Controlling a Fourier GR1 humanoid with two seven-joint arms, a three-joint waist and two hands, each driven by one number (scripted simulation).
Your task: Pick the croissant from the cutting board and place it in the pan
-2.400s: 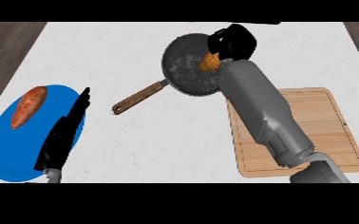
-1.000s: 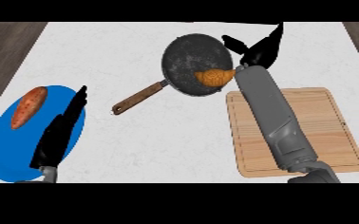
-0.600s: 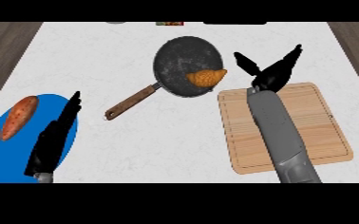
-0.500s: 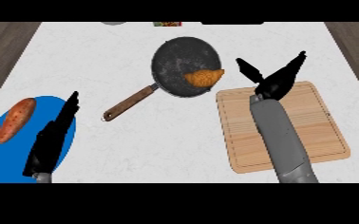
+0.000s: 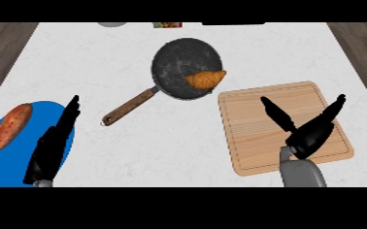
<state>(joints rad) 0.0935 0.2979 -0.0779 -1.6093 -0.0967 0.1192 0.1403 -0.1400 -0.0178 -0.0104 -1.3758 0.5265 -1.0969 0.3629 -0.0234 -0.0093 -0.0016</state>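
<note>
Croissant (image 5: 206, 79) lies in the pan (image 5: 179, 63) by its right rim — right hand (image 5: 308, 135) over the cutting board (image 5: 247, 126), fingers spread, empty; left hand (image 5: 52, 148) rests straight-fingered.

Blue plate (image 5: 63, 145) at desk's left edge, cut off by view's left side. Orange-red sausage-shaped food (image 5: 14, 125) lying on plate's left part, tilted, also partly cut off. White speckled desk (image 5: 143, 145) bears plate. Far from plate, along desk's back edge: grey round thing (image 5: 112, 24), only rim visible; just right of it small red-green packet (image 5: 167, 24); further right dark flat thing (image 5: 233, 23). Kinds unclear.
</note>
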